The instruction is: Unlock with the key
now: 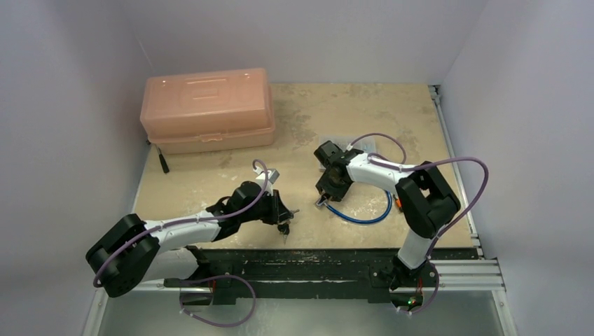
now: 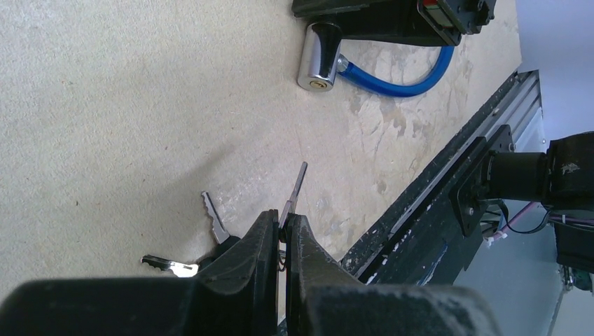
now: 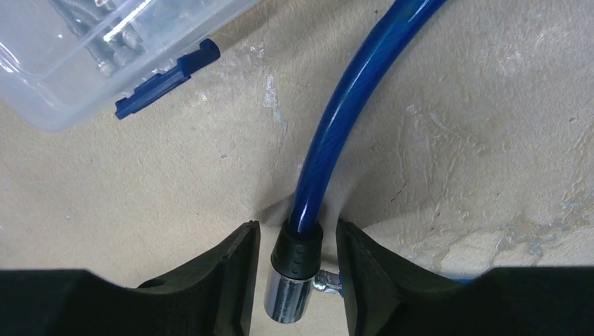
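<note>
Left gripper (image 2: pixel 281 225) was clamped on key (image 2: pixel 297 187), blade free, near lock (image 2: pixel 317 61) keyhole, not in. Right gripper (image 3: pixel 295 231) straddled lock, jaws apart. Chrome barrel likely slick, rigid: grip there, not floppy cable (image 3: pixel 336 126).

walls (image 1: pixel 63 70): plain pale lilac | table (image 1: pixel 315 112): beige, scuffed | light: even

left tool (image 2: pixel 281 221) pinched closed, right tool (image 3: pixel 296 228) seemingly parted, both low.

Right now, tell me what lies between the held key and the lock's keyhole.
Only bare tabletop between key and lock, shown in the left wrist view.
</note>
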Controlling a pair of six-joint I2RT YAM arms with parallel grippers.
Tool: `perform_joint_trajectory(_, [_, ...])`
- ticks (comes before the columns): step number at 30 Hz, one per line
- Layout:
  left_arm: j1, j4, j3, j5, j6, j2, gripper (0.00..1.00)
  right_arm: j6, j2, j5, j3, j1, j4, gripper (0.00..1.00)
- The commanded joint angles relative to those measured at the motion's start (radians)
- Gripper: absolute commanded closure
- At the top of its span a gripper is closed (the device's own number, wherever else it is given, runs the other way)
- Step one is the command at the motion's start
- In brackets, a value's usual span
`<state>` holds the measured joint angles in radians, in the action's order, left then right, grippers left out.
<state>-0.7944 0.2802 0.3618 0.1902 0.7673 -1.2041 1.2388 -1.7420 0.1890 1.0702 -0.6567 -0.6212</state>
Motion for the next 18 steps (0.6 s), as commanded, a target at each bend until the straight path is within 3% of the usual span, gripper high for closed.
perform_joint_trajectory(1, [-0.008,0.074,0.006,0.011,0.003,-0.021,1.00,0.000,-0.052,0.021,0.059,-0.012,-0.050,0.48])
perform_joint_trajectory(7, [-0.011,0.090,0.000,0.004,0.002,-0.033,1.00,0.012,-0.101,0.053,0.139,-0.035,-0.173,0.45])
perform_joint_trajectory(13, [-0.010,0.089,-0.007,0.002,-0.010,-0.026,1.00,0.045,-0.115,0.080,0.160,-0.072,-0.225,0.49])
perform_joint_trajectory(16, [-0.010,0.091,-0.015,0.002,-0.014,-0.019,1.00,0.046,-0.134,0.077,0.162,-0.078,-0.222,0.54])
perform_joint_trajectory(18, [-0.010,0.091,-0.022,0.002,-0.014,-0.013,1.00,0.043,-0.146,0.073,0.166,-0.081,-0.215,0.64])
